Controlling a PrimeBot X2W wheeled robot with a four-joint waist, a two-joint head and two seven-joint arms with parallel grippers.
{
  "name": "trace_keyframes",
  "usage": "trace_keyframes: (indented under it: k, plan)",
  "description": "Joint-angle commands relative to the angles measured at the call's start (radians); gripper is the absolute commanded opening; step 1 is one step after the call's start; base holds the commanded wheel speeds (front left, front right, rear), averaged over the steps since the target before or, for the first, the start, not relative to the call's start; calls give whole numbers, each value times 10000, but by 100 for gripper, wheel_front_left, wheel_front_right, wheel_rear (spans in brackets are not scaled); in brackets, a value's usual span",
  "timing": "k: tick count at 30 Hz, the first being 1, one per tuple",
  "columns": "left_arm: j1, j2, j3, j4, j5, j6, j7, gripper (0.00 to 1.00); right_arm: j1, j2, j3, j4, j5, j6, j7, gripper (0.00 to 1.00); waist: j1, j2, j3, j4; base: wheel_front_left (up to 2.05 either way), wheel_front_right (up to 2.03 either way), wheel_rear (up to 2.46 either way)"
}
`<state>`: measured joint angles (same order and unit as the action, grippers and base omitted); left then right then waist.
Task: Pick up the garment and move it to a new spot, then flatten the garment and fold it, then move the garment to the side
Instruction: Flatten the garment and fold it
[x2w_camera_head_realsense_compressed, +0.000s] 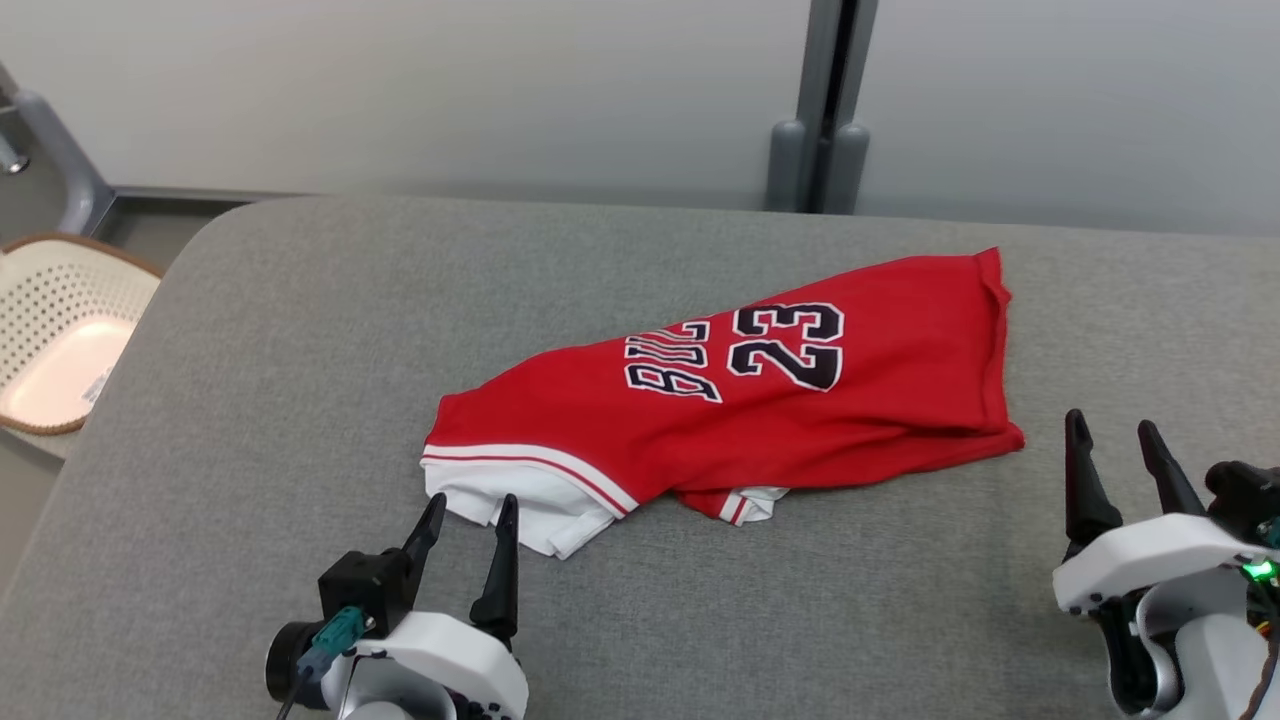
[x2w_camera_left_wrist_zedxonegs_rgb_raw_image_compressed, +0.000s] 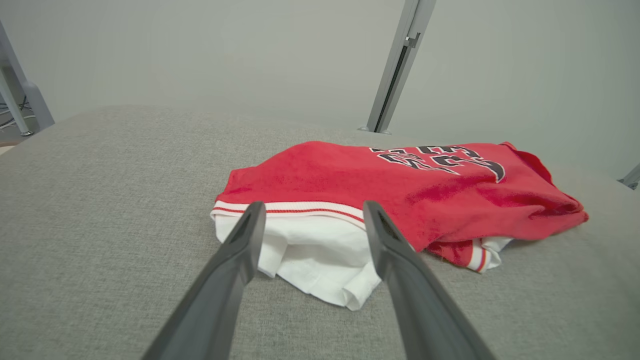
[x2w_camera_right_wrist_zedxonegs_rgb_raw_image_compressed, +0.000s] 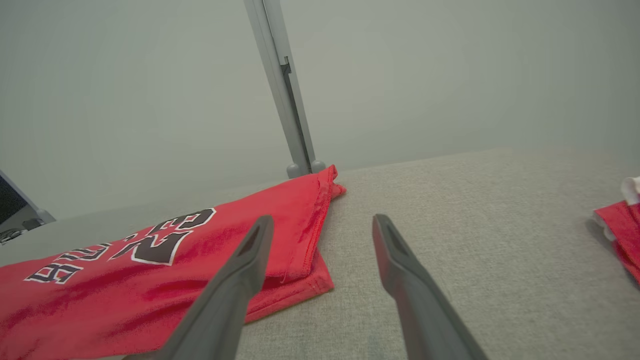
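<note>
The red jersey (x2w_camera_head_realsense_compressed: 800, 400) is lying rumpled and doubled over near the middle of the grey padded surface (x2w_camera_head_realsense_compressed: 300, 330). Both grippers are hovering empty with fingers spread: the left gripper (x2w_camera_head_realsense_compressed: 473, 500) is pointing at the white-trimmed end, right at the edge of the cloth, and the right gripper (x2w_camera_head_realsense_compressed: 1110, 420) is sitting just beside the opposite corner. This is looking like the reach-in before a grasp, so the next move is calling for the right gripper alone to pinch the hem at its end while the left stays open.
</note>
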<state>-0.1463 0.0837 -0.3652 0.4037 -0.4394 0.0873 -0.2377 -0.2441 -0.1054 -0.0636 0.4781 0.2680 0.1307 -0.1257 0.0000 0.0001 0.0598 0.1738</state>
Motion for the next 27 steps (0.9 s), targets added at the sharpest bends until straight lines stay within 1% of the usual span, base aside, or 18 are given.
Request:
trace_keyframes:
  k: [1,5,6,11,15,16,18,22,27]
  plan:
    - [-332,10,-35,54,81,-60,-8,100,-485,-109,-140,449,157,0,179,100,0,-1,676,620,0,0,0]
    - [-663,-67,-119,194,-6,-100,-57,100,-1379,-373,-339,1480,323,0,598,100,0,-1,1202,1075,0,0,0]
    - [-663,-67,-119,194,-6,-100,-57,100,-1379,-373,-339,1480,323,0,598,100,0,-1,1202,1075,0,0,0]
    - [-939,-132,-132,409,-95,-166,-133,100,-2139,-616,-395,2594,154,0,966,100,0,-1,1521,1361,0,0,0]
    - [-1005,-155,-104,573,-132,-178,-200,100,-2460,-605,-434,3187,113,0,827,100,0,-1,1560,1392,0,0,0]
    - [-1048,-160,-86,606,-133,-177,-215,100,-2524,-577,-415,3298,145,0,789,59,0,-1,1563,1379,0,0,0]
    - [-1123,-168,-69,685,-146,-172,-217,100,-2626,-546,-335,3490,199,0,694,0,0,-1,1543,1336,0,0,0]
    - [-1125,-166,-33,802,-147,-162,-252,100,-2762,-538,-66,3593,375,0,278,0,0,-1,1390,1157,0,0,0]
    - [-924,-178,-6,935,-147,-154,-266,100,-2569,-646,362,3354,584,0,-207,0,0,-1,940,778,0,0,0]
